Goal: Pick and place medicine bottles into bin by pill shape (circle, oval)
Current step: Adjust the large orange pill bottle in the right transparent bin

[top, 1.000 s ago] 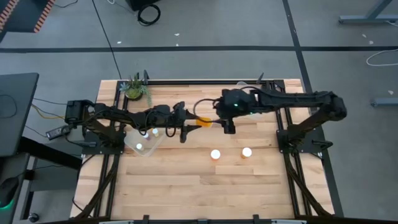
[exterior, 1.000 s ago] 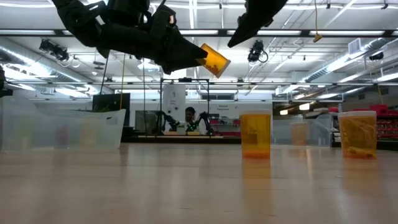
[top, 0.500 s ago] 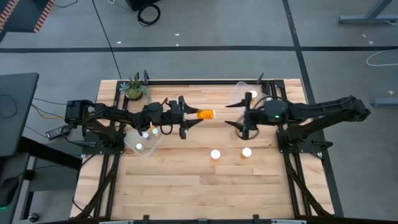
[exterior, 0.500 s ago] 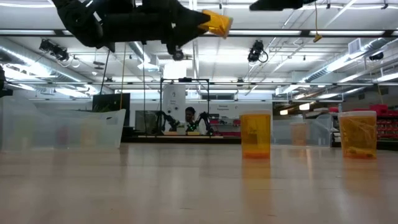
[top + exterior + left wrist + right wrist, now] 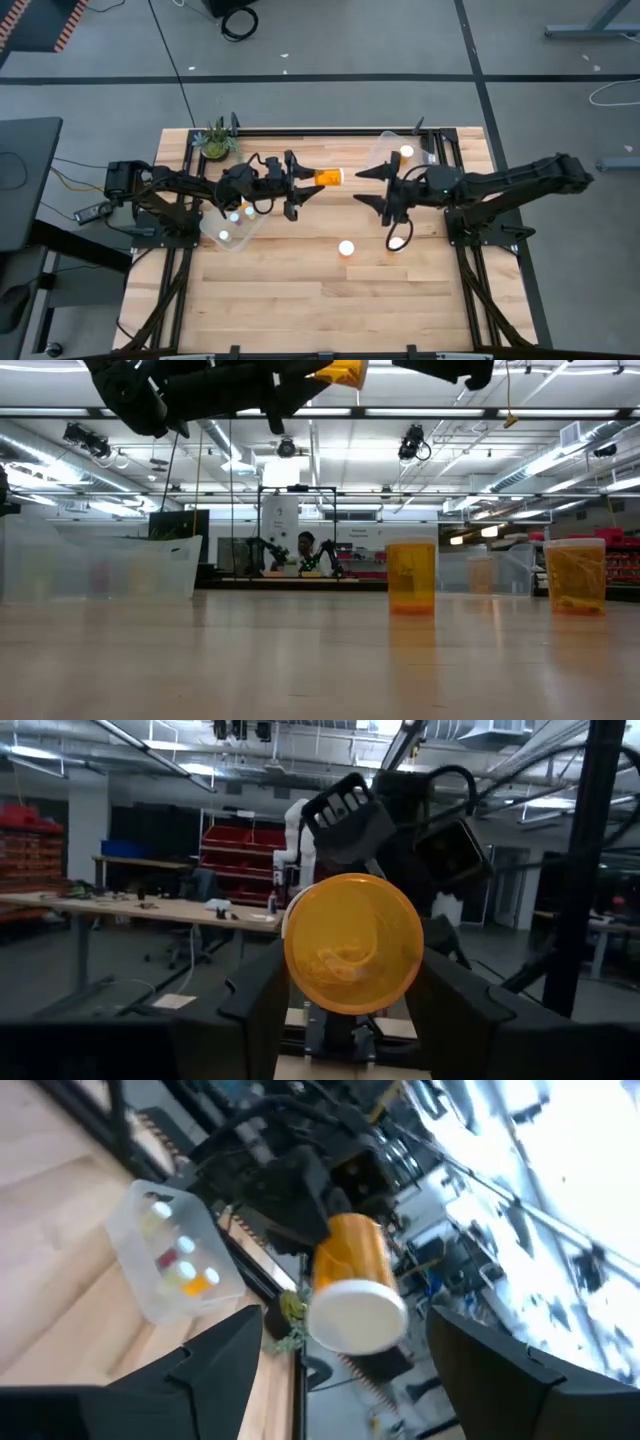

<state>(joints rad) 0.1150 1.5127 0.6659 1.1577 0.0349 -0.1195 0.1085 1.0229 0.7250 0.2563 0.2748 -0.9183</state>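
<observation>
Our left tool (image 5: 300, 186) held 1 medicine bottle (image 5: 328, 178) aloft at frame centre, long axis level, white cap toward our right tool (image 5: 385, 190), which gaped wide just beside it.

Eight medicine bottles (image 5: 329, 178) visible, two clear bins (image 5: 232, 236), one potted plant (image 5: 216, 143), two arms

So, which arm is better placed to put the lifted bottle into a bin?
Probably the left. Its end effector already holds the bottle sideways above the table, with the left bin close beside that arm. The right end effector is open and empty.
</observation>
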